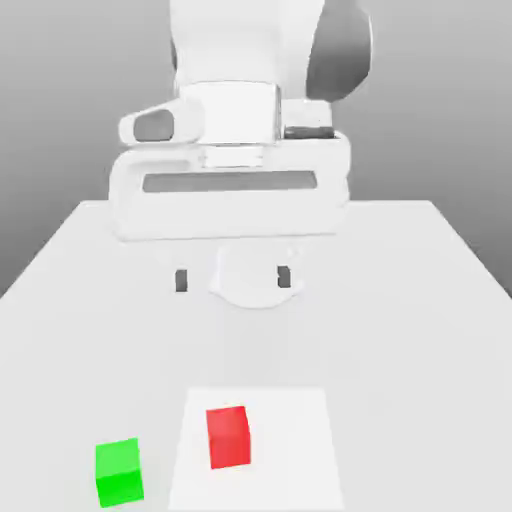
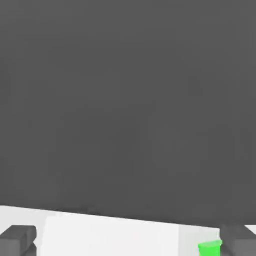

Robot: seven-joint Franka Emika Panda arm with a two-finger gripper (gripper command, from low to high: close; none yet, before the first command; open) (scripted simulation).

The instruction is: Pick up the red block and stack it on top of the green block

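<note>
Going L to R in the exterior view: the green block (image 1: 119, 472) sits far L on the near part of the desk (image 1: 400, 350), just off the pale square patch (image 1: 290, 450). Next, the red block (image 1: 229, 437) rests on that patch, L of its middle, a bit R of the green one w/ a gap between; both at the near end. The pincer (image 1: 233, 279) hangs above the desk, farther back than the blocks, its dark tips spread wide apart w/ nothing between them, so it's open & empty. In the hand view, the green block also shows, close by one fingertip (image 2: 237, 241).

Progress: prob. the very start. Red isn't gripped or lifted, nothing's on top of green; approach, grasp, lift, carry & release all left. Next move likely needs the arm to come nearer & down over red.

Containers: none seen, nothing held in one; the patch looks flat, w/ red on it.
</note>
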